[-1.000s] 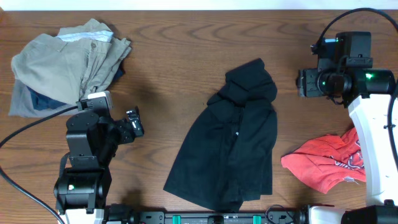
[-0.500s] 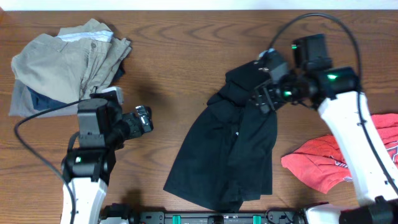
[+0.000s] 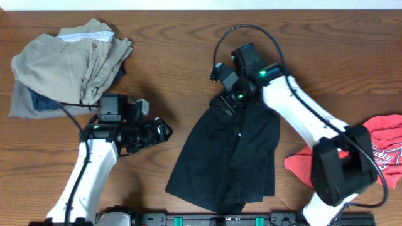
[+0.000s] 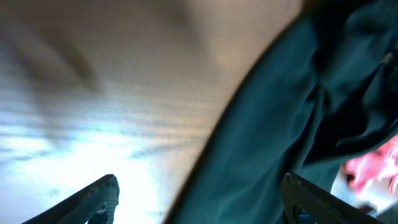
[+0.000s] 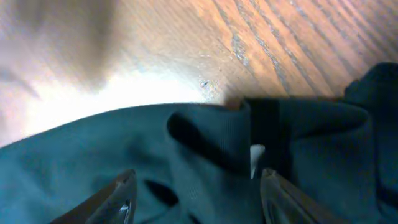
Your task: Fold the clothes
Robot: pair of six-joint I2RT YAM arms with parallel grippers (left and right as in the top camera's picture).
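Right fingers [image 5: 122, 194] are gaping above the collar of the black shirt [image 3: 233, 157], likely to pinch it. Left fingers [image 4: 103, 194] are gaping near it.

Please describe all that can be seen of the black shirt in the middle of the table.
The black shirt is soft, matte fabric, lying crumpled on the wooden table, a small white mark near its middle. Its upper end is bunched; the right gripper is there, jaws open over a fold. The open left gripper is apart, beside its left edge.
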